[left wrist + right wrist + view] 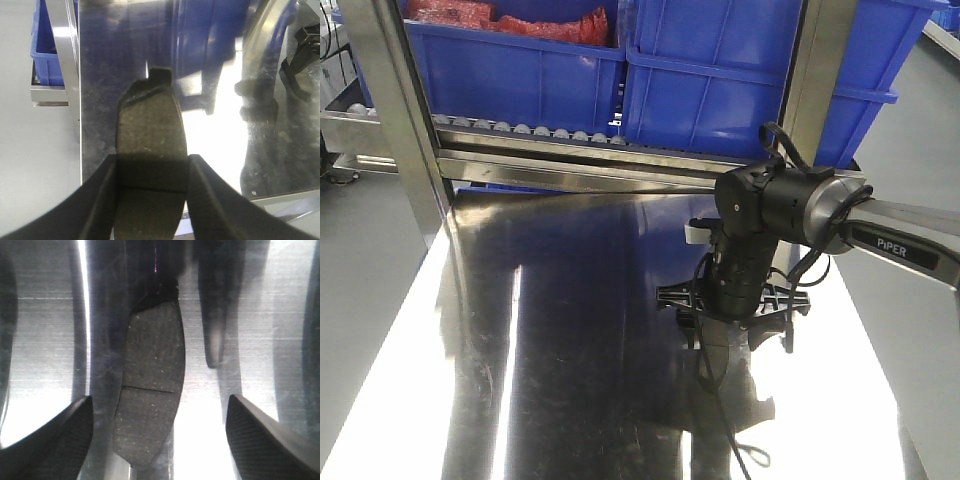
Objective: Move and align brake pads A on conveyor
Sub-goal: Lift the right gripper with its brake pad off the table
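Note:
In the left wrist view my left gripper (152, 160) is shut on a dark-grey brake pad (150, 120) across its middle groove, held above the shiny steel tabletop (125, 60) near its left edge. My right gripper (159, 405) is open wide, its two fingers standing either side of a second brake pad (152, 365) that lies flat on the steel, closer to the left finger. In the front view the right gripper (732, 310) points straight down at the tabletop and that pad shows below it. A roller conveyor is in view behind the tabletop.
Blue bins (520, 60) stand on a roller conveyor (520, 130) behind the tabletop (570, 300), between steel posts (400, 110). Another blue bin (47, 50) sits beyond the table's left edge. The right arm (900, 235) reaches in from the right.

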`<state>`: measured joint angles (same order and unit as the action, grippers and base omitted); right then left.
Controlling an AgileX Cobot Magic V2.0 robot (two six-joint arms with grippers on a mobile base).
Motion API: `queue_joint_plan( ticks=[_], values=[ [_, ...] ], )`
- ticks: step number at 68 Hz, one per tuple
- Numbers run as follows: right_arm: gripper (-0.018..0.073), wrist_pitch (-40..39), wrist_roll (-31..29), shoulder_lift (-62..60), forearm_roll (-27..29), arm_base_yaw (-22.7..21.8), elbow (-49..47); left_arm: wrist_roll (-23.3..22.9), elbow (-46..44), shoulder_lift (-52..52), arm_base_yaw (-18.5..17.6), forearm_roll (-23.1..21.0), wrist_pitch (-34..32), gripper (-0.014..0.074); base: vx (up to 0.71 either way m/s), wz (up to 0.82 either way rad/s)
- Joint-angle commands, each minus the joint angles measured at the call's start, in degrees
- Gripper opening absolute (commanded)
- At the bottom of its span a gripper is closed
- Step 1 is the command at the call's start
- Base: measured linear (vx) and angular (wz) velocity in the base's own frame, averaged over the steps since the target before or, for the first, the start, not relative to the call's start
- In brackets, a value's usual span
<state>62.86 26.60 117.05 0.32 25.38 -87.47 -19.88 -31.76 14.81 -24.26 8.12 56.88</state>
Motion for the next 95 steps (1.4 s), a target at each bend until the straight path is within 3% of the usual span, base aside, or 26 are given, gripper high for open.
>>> queue_joint_plan(
  ticks=[1, 17, 25, 30, 48, 70, 81, 95],
  values=[
    [0.0524, -1.0, -0.6, -2.1, -0.3, -0.3, -1.7, -0.1, -1.5, 0.7, -0.2, 0.3, -4.4, -0.0006, 0.0, 0.0],
    [0.0518, -0.8, -1.4, 0.1, -0.3, -0.3, -1.7, -0.1, -1.5, 0.7, -0.2, 0.3, -4.4, -0.0006, 0.0, 0.0],
    [0.0461, -1.4, -2.8, 0.5, -0.3, -0.3, -1.7, -0.1, -1.5, 0.7, -0.2, 0.3, -4.4, -0.0006, 0.0, 0.0],
    [0.0391, -2.5, -3.4, 0.4, -0.3, -0.3, -1.7, -0.1, -1.5, 0.7, -0.2, 0.3, -4.4, -0.0006, 0.0, 0.0],
    [-0.0018, -4.8, -5.6, 0.4, -0.3, -0.3, -1.7, -0.1, -1.5, 0.7, -0.2, 0.3, -4.4, -0.0006, 0.0, 0.0],
    [-0.0008, -2.7, -10.4, -4.1, -3.2, -0.3, -1.5, -0.1, -1.5, 0.7, -0.2, 0.3, -4.4, -0.0006, 0.0, 0.0],
    [-0.0006, -2.5, -11.6, -9.4, -2.5, -3.7, -1.5, -0.1, -1.5, 0.7, -0.2, 0.3, -4.4, -0.0006, 0.0, 0.0],
    [-0.0004, -0.4, -17.7, -16.9, -2.5, -10.2, -1.0, -0.1, -1.5, 0.7, -0.2, 0.3, -4.4, -0.0006, 0.0, 0.0]
  ],
)
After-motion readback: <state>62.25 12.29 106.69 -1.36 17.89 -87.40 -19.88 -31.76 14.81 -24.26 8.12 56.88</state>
